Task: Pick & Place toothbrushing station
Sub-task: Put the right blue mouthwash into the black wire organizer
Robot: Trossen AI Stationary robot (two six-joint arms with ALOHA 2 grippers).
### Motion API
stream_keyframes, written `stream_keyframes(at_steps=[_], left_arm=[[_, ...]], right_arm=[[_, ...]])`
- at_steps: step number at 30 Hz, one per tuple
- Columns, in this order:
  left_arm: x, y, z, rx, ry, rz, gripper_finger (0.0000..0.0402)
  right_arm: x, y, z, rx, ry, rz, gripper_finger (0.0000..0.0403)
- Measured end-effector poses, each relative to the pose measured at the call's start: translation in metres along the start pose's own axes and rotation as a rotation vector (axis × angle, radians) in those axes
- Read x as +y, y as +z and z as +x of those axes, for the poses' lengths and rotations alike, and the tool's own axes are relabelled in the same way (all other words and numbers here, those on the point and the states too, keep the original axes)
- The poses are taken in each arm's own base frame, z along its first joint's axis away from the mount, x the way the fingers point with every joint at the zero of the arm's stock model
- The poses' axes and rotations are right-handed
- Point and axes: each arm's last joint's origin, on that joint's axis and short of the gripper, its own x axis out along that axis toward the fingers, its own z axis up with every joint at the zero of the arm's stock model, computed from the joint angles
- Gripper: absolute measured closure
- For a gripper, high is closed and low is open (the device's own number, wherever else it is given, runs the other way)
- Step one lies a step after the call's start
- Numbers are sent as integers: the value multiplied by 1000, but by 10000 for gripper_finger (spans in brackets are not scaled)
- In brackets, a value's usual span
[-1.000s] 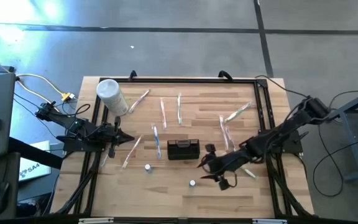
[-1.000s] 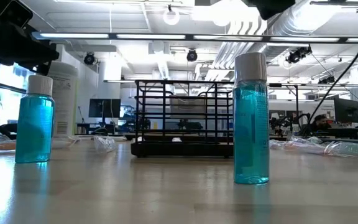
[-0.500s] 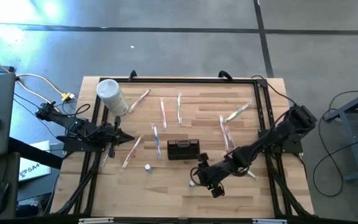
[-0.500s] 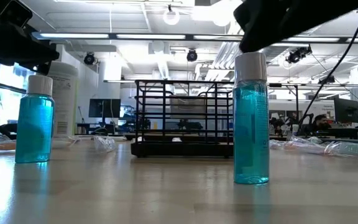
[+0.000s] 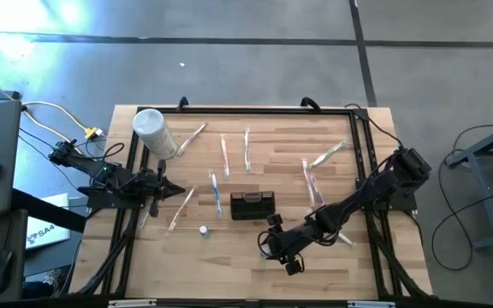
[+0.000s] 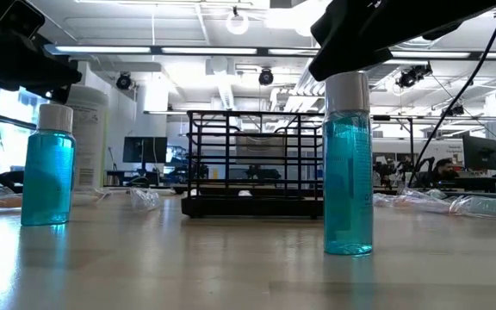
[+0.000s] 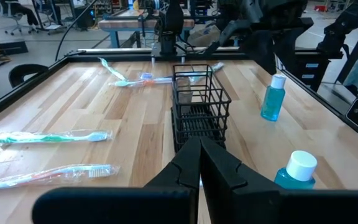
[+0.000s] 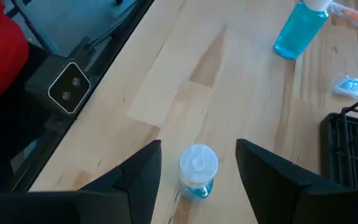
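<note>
The toothbrushing station (image 5: 252, 205) is a small black wire holder standing at the table's middle; it also shows in the low view (image 6: 252, 164) and the left wrist view (image 7: 197, 106). My right gripper (image 5: 274, 248) hovers open just near of it, over a blue bottle with a white cap (image 8: 197, 167). Its fingers (image 8: 143, 174) stand on either side of the cap without touching it. A second blue bottle (image 5: 204, 230) stands to the left. My left gripper (image 5: 175, 190) waits shut at the table's left.
Wrapped toothbrushes (image 5: 224, 154) lie scattered over the far half of the table and at the left (image 5: 181, 208). A tall white canister (image 5: 152, 131) stands at the far left. A black frame (image 5: 362, 137) runs round the table's edge.
My right gripper has moved down and toward the table's left and near edge. It now stands over the white-capped bottle, which earlier stood uncovered in the high view. Its fingers have stayed open. The bottles and the holder have not moved.
</note>
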Motion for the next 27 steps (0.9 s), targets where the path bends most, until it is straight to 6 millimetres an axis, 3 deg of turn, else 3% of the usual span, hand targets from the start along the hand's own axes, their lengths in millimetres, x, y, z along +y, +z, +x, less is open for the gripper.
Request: stream_keyframes(at_steps=[9, 18, 27], left_arm=[[0, 0, 0, 0, 0, 0, 396], [0, 0, 0, 0, 0, 0, 396], [0, 0, 0, 0, 0, 0, 396]], right_arm=[[2, 0, 0, 0, 0, 24, 204], [-1, -14, 20, 49, -23, 13, 204], [-3, -12, 20, 44, 5, 3, 205]])
